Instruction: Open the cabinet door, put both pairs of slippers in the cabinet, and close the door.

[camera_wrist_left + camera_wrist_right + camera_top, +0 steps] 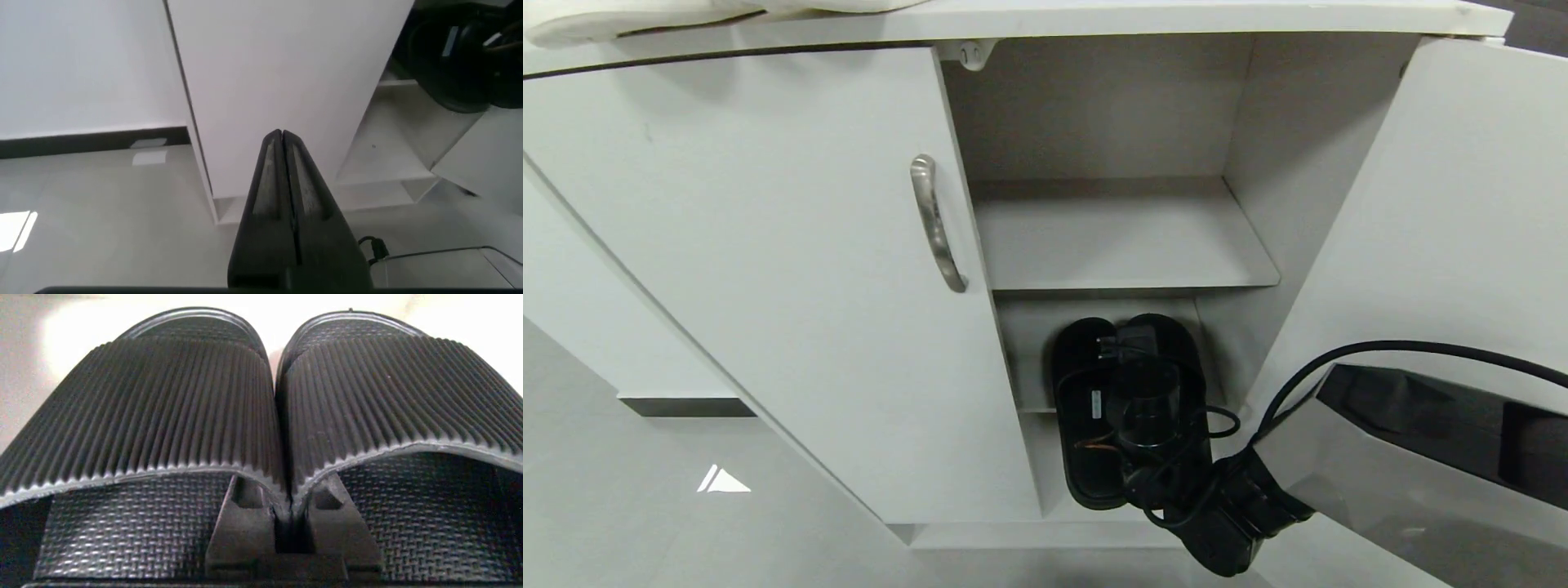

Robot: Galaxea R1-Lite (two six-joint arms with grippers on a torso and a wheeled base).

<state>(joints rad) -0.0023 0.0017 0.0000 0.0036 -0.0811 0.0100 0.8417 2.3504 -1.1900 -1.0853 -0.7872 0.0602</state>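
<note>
Right gripper (pixel 282 521) jaws pinching inner straps of black slippers (pixel 1085 408). Pair partway into cabinet (pixel 1127 245) lower compartment. Left gripper (pixel 282 188) jaws pressed together, near floor. Risk: heels seem past shelf edge. Early release could tip pair out and block door (pixel 1445 212).

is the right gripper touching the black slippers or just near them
Touching. The right wrist view shows the right gripper clamped on the adjoining inner strap edges of the black slippers, with no gap between them.

text: none legible | white label (pixel 1096 402): too small to read
</note>
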